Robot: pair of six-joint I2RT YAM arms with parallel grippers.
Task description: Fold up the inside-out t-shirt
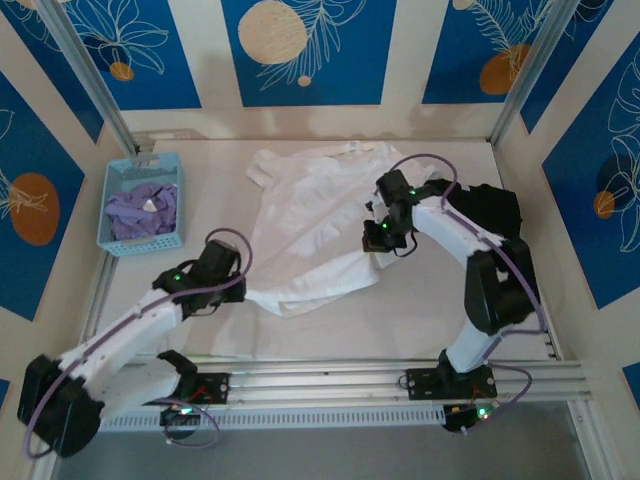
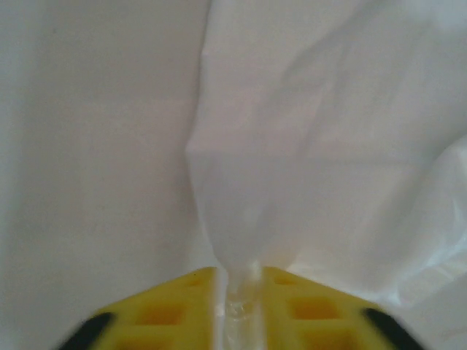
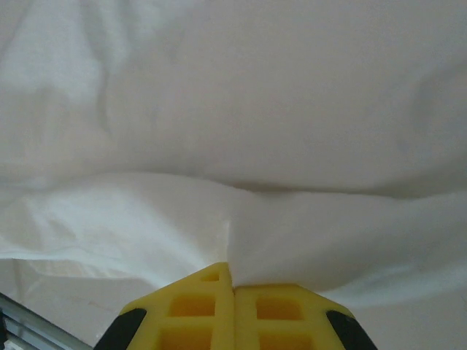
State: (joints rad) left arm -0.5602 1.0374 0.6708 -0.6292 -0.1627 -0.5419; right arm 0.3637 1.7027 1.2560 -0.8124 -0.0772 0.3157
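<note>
From where I stand, the left gripper (image 2: 239, 275) has its yellow fingers (image 2: 175, 302) a little apart, and a twist of white cloth fills the slot. I cannot tell whether it is pinched or merely lies there. The right gripper (image 3: 232, 273) has its jaws pressed together on a fold of the same cloth. That cloth is the inside-out t-shirt (image 1: 310, 215), spread rumpled across the middle of the table (image 1: 420, 310). The left gripper sits at its near left corner, the right one at its right edge. At the far left stands a blue basket (image 1: 145, 160) holding a lavender garment (image 1: 143, 210), well apart from the shirt.
</note>
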